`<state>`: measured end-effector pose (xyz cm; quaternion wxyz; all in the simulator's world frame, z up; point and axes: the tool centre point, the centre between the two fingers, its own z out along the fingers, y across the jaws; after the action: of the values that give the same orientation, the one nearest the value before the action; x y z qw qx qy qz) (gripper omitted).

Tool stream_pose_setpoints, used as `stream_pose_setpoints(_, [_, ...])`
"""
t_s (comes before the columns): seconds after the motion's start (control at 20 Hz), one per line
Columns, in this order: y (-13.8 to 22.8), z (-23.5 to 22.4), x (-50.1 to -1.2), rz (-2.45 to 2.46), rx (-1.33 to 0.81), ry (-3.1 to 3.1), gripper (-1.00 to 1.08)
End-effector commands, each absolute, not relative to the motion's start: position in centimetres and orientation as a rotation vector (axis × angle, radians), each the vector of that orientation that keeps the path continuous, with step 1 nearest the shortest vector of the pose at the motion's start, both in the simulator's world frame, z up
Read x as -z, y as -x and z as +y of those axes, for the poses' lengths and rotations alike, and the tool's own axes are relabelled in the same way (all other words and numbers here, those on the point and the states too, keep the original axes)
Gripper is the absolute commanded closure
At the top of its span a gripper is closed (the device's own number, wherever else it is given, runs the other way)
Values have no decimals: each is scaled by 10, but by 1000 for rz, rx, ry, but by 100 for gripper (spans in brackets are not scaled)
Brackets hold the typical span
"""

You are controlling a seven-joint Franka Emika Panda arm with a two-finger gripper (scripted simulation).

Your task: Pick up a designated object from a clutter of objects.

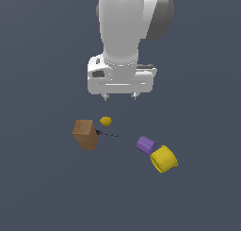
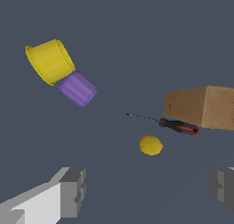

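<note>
Since nothing is grasped yet, the fingers (image 2: 73, 191) stand spread wide and empty above the worktop (image 1: 42, 187), leaving the brown box (image 1: 85, 134) off to one side beyond them, beside the screwdriver (image 2: 179, 125).

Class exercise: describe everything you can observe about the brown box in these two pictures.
The brown box is a plain, cardboard-coloured rectangular block with unmarked sides and a faint wood-like grain, the largest of the small items. It rests on the dark floor at the exterior view's left of the clutter. The handle of the red-and-black screwdriver lies against it or very close; contact cannot be confirmed. The small yellow lump sits nearby, apart. The gripper hangs above, jaws open, not touching it.
</note>
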<state>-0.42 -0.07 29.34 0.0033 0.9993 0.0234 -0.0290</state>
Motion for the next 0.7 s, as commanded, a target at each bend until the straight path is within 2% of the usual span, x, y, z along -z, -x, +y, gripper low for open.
stream_pose_setpoints(0.0, [4,-1,-293,73,91,-3133,-92])
stream_pose_setpoints(0.65, [14,-4,-285,135,144,-3099,-92])
